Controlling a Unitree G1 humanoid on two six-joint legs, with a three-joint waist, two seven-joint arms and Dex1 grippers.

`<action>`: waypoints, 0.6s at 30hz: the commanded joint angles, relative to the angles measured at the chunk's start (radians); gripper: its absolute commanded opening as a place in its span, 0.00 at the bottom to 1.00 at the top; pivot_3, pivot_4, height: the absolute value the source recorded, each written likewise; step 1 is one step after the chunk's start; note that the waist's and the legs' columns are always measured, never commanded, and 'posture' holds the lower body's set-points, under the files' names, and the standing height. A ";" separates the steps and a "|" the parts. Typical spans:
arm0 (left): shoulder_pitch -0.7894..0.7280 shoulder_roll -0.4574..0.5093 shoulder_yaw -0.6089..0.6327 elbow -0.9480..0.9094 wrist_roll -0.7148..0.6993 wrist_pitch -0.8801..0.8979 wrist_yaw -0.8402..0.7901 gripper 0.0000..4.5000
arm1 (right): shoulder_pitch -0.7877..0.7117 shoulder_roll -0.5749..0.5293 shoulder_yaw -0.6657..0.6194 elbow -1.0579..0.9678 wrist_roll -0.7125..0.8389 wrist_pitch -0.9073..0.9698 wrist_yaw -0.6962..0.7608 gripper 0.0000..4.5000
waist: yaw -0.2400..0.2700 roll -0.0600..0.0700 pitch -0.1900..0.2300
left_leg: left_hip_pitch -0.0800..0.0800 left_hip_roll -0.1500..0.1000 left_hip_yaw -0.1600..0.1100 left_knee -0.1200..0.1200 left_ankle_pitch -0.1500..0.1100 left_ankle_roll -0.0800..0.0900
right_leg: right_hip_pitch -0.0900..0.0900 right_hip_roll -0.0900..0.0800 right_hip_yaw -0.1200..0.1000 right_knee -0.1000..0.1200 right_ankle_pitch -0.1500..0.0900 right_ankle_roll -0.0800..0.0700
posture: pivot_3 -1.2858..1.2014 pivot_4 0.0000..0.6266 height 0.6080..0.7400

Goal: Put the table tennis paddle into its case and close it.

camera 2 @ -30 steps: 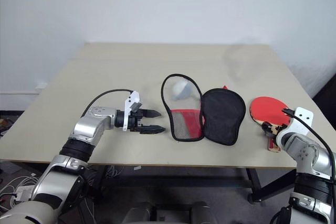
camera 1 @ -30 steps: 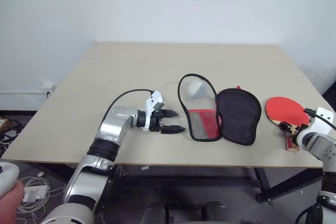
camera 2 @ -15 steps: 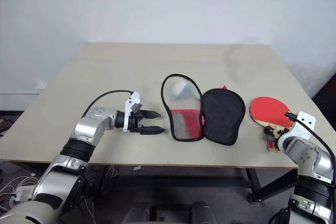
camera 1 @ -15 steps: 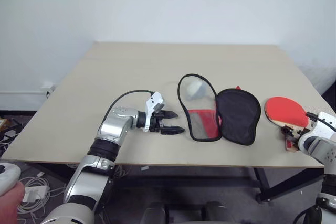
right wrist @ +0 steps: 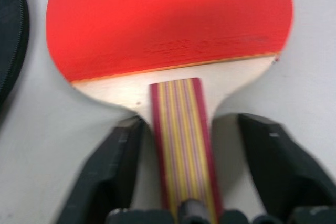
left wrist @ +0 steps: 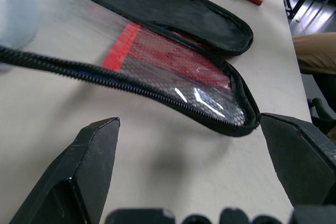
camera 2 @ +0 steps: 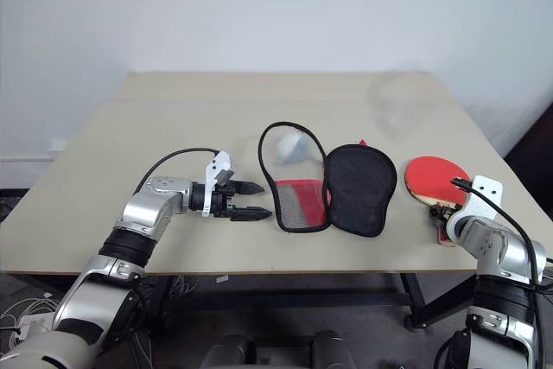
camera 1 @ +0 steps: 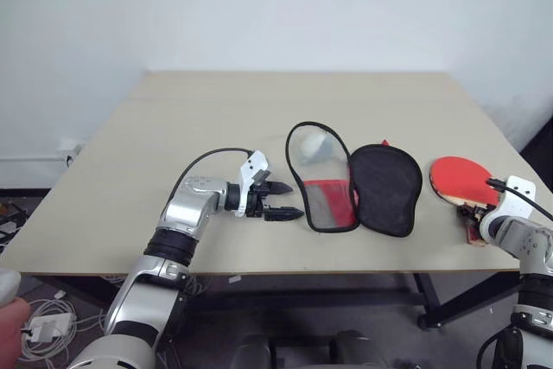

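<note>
The table tennis paddle lies flat at the table's right side, red face up, with its striped wooden handle pointing toward the near edge. My right gripper straddles that handle. One black finger stands on each side, and a gap still shows on one side, as it is closing. The case lies unzipped at mid-table, with its black half on the right and its clear mesh half with red lining on the left. My left gripper hovers open just left of the mesh half, pointing at it.
A small pale grey round lump sits at the far end of the mesh half. The table's near edge runs just under both grippers. Cables lie on the floor at the lower left. A person's hand shows at the bottom left corner.
My right gripper has stayed at the paddle's handle and its fingers have drawn closer together. The left arm has kept still. The whole view has shifted slightly.
</note>
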 commanded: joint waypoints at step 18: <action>-0.045 0.011 0.021 0.005 -0.005 -0.009 0.000 1.00 | -0.252 0.177 -0.061 -0.310 0.032 0.194 -0.188 0.28 | -0.014 0.007 0.001 | -0.001 0.000 0.000 -0.002 0.000 0.000 | -0.004 0.001 0.001 0.002 0.000 0.000 | 0.52 0.00 1.00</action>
